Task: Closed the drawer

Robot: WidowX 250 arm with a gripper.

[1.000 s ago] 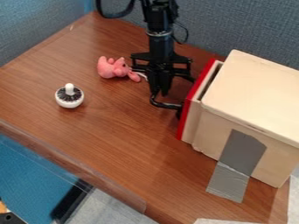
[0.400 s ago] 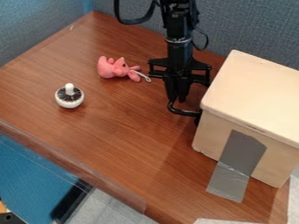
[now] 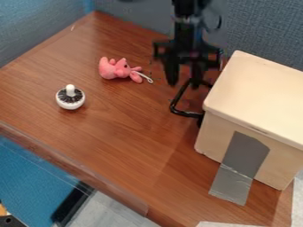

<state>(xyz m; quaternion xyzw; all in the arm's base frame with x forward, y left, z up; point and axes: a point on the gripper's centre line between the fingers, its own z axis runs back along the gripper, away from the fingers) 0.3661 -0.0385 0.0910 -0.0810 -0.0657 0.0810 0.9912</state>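
My gripper stands open over the table, left of the wooden box, with its two fingers apart and nothing seen held between them. Below it, the drawer's bent black handle juts out from the box's left side. The upper end of the handle lies close to the right finger, and whether they touch I cannot tell. No drawer body or red front stands out past the box's edge.
A pink plush toy with a light loop lies left of the gripper. Further left is a white round object with a knob. Grey tape runs down the box's front onto the table. Fabric panels stand behind.
The drawer and its handle moved right, the red front going out of sight at the box. My gripper moved right with them, then rose off the handle and its fingers spread.
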